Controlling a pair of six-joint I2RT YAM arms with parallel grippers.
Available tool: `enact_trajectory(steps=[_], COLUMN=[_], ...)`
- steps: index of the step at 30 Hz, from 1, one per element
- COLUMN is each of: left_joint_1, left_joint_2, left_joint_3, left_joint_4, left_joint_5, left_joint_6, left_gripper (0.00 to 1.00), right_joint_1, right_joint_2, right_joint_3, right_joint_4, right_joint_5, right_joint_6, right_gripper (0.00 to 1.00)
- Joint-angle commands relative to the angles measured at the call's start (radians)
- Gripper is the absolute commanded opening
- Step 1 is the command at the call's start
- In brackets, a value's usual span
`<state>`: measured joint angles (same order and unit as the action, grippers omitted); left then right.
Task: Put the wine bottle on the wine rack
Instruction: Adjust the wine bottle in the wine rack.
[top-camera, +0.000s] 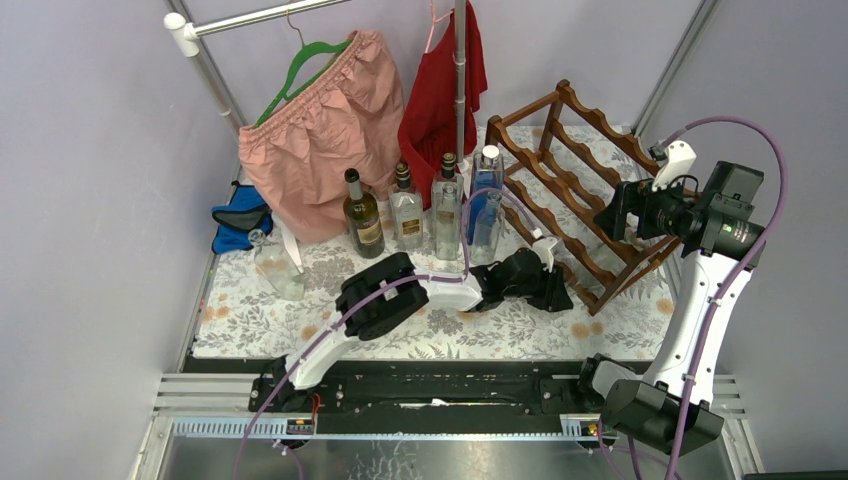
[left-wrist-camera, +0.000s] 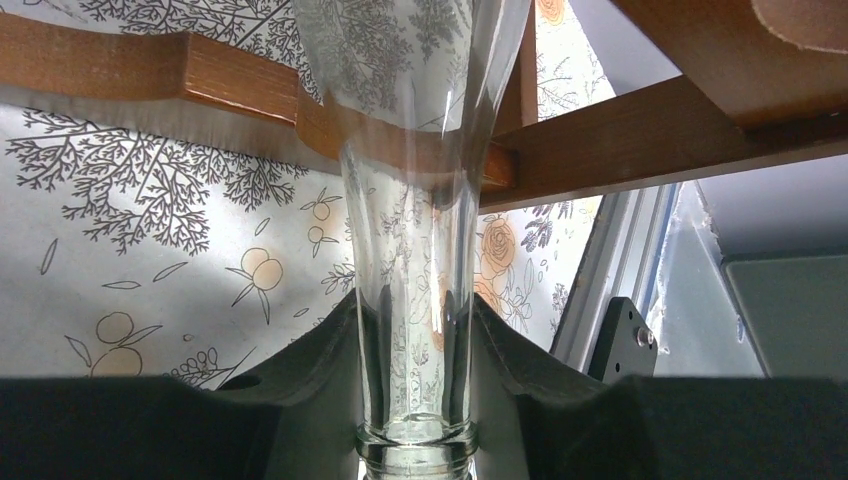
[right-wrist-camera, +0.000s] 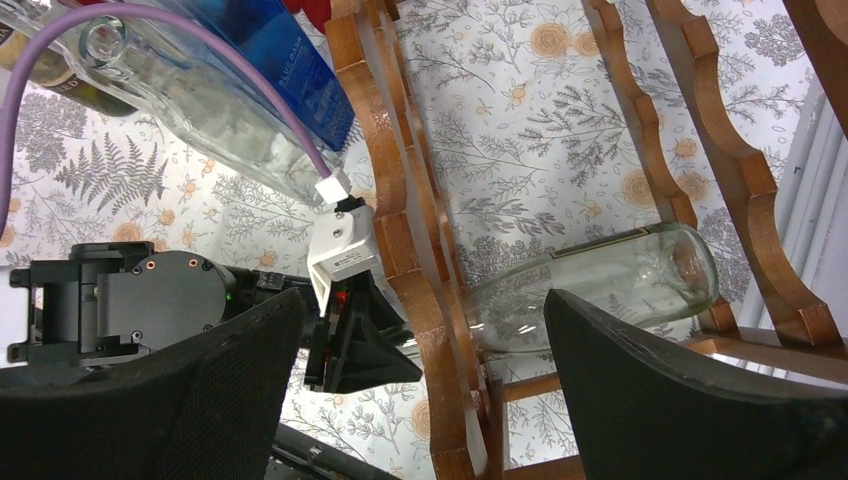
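Two grippers logged. Left gripper (left-wrist-camera: 415, 315): I read the jaws clamped on the wine bottle (right-wrist-camera: 610, 280) neck, bottle lying across the wine rack (top-camera: 575, 190) bottom rails. Right gripper (top-camera: 608, 218): jaws wide, empty, over the wine rack. Beyond: upright bottles (top-camera: 407, 215).

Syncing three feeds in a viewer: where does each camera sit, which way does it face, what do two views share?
Top external: above and behind the arm bases, looking down at the table and wine rack; both arms show.
Left wrist: on the left arm, looking past the left gripper, shut on a clear bottle, at rack rails.
Right wrist: on the right arm, looking down through the rack; open right gripper frames it.
Shared: both wrist views show that bottle and rack.
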<state>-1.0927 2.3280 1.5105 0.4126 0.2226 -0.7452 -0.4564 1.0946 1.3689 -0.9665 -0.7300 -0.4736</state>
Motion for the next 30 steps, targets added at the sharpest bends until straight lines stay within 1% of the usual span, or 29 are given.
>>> enact_trajectory(steps=[1,4,7,12,15,19,22,24,28,30], left_joint_1=[0.015,0.02,0.02,0.023,0.023,0.021,0.02,0.02,0.01,0.008], left_joint_2=[-0.001,-0.003,-0.003,0.005,0.025,0.046,0.07,0.087,0.092,0.09], left_joint_3=[-0.012,-0.046,-0.058,-0.071,-0.036,-0.035,-0.053,-0.063,-0.069,-0.09], left_joint_4=[0.208,0.297,0.348,0.443,0.404,0.376,0.433,0.485,0.51,0.575], left_joint_5=[0.022,0.018,0.019,0.038,0.061,0.094,0.125,0.135,0.116,0.101], left_joint_6=[0.002,-0.034,-0.057,-0.15,-0.152,-0.143,-0.212,-0.285,-0.326,-0.362], left_gripper=[0.0,0.0,0.0,0.0,0.0,0.0,0.0,0.0,0.0,0.0], right_joint_1=[0.002,0.002,0.002,0.002,0.002,0.003,0.002,0.002,0.002,0.003], right_joint_2=[-0.017,-0.017,-0.019,-0.015,-0.014,-0.016,-0.013,-0.012,-0.013,-0.013], right_joint_3=[-0.009,-0.014,-0.02,-0.025,-0.027,-0.027,-0.03,-0.031,-0.031,-0.03], right_joint_4=[0.033,0.039,0.041,0.046,0.047,0.044,0.045,0.048,0.051,0.05], right_joint_5=[-0.052,-0.054,-0.054,-0.057,-0.06,-0.056,-0.058,-0.063,-0.068,-0.068], right_joint_6=[0.009,0.012,0.011,0.01,0.01,0.003,0.002,0.005,0.012,0.011], right_gripper=[0.97,0.97,0.97,0.97,0.97,0.97,0.97,0.97,0.97,0.97])
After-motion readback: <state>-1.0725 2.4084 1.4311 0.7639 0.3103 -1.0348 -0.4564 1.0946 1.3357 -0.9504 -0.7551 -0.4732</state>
